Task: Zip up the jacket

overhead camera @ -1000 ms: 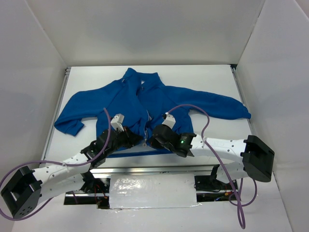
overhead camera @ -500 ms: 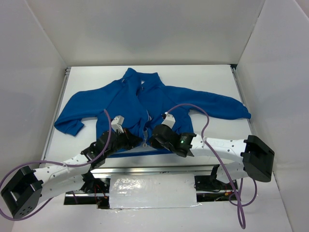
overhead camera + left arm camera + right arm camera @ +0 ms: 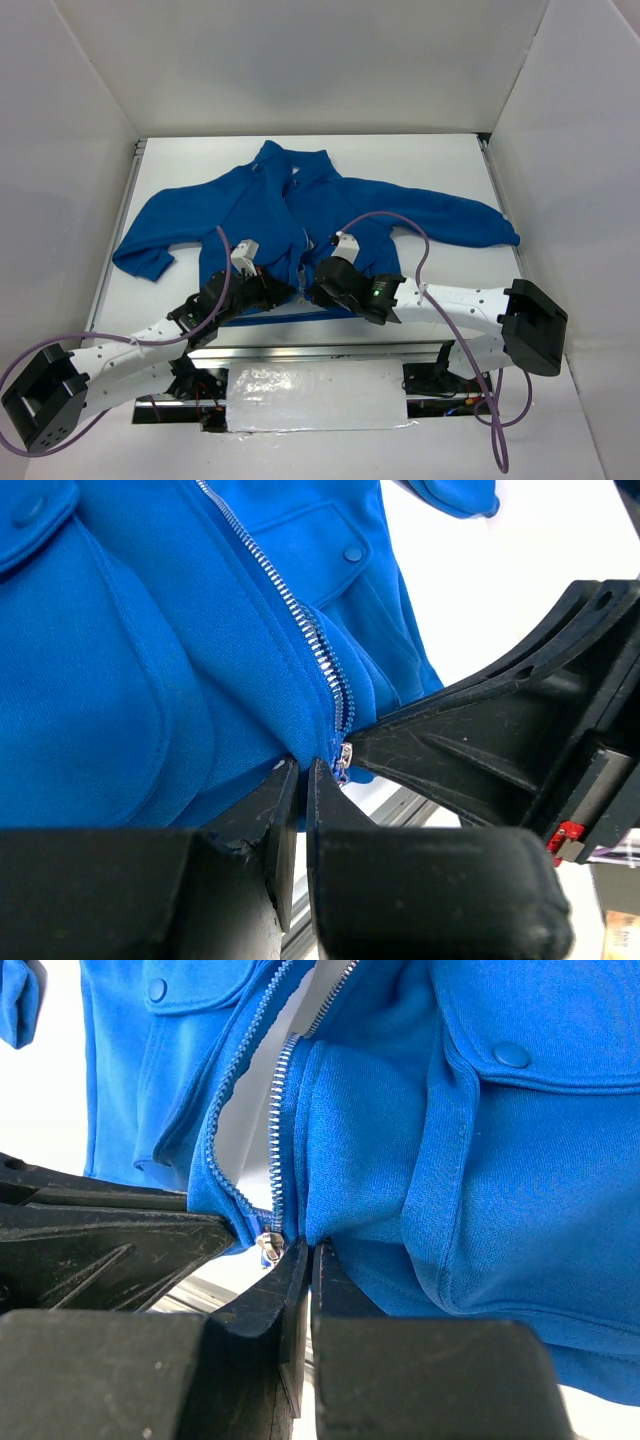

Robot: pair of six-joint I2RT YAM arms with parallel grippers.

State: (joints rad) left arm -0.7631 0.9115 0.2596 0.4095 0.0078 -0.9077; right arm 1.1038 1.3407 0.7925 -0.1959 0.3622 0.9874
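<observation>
The blue jacket lies flat on the table, collar far, hem near me. Its pale zipper is joined only at the bottom. My left gripper is shut on the hem just left of the zipper, blue fleece pinched between its fingertips. The silver slider hangs right beside them. My right gripper is shut on the hem on the other side of the zipper, with the slider just left of its fingertips. The two grippers nearly touch.
The white table has walls on three sides. A metal rail runs along the near edge under the hem. Purple cables loop over both arms. The jacket's sleeves spread to left and right.
The two grippers have hardly moved at the hem, the slider still showing between them from above. The jacket has hardly shifted.
</observation>
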